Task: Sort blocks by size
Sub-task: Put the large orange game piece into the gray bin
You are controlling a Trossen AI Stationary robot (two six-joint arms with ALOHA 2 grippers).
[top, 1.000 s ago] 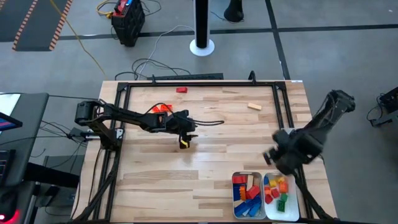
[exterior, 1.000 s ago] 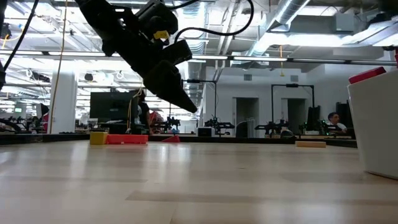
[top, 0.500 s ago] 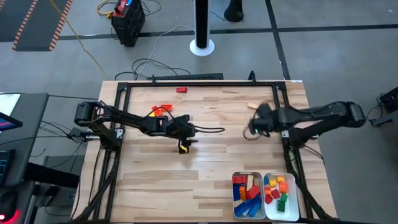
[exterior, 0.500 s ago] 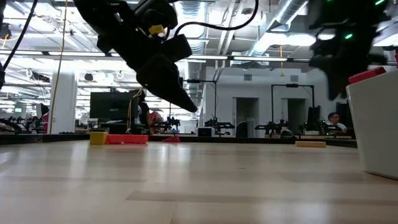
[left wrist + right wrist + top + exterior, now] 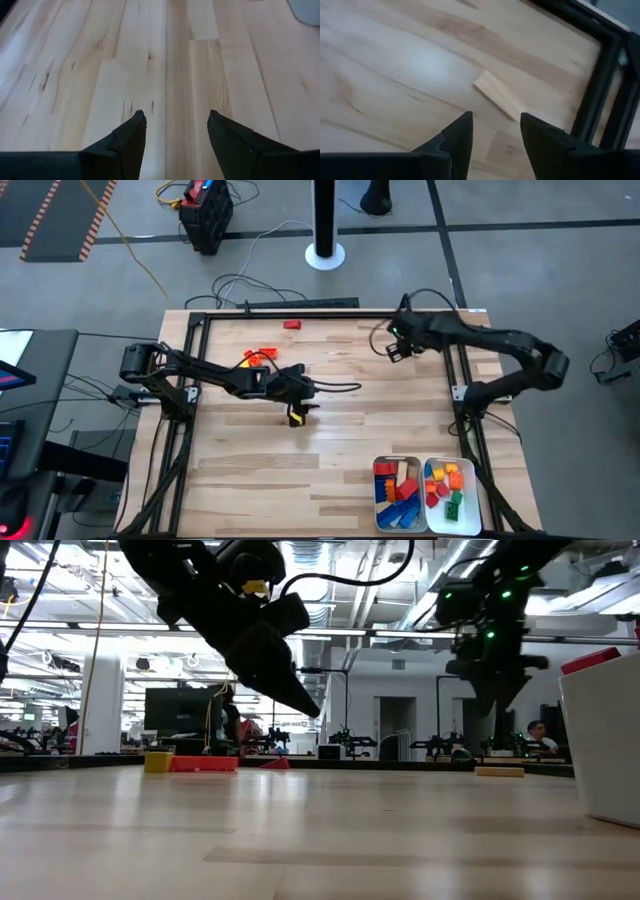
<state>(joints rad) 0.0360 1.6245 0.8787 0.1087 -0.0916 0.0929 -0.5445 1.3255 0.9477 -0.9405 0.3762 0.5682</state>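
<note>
The blocks lie in two groups: most sit sorted in the two white trays at the near right edge of the worktop, the left tray holding red, blue and tan pieces and the right tray holding smaller red, orange, yellow and green ones, while a few remain loose toward the far side. A red block rests just inside the far rail of the black frame, a small cluster of red and orange blocks lies near the left arm's forearm, and a tan block lies flat on the wood close to the frame's far right corner. The right end effector hangs above that tan block, its fingers apart with nothing between them, the block showing just ahead of the gap in the right wrist view. The black rail runs close beside the block there, leaving little room on that side. The left end effector hovers over the middle of the worktop, fingers apart and empty, with only bare planks beneath and ahead of it. In the low view the wide central stretch of wood lies open between the two arms, with a yellow block and a red one at the far edge and a tray wall rising at the right.
</note>
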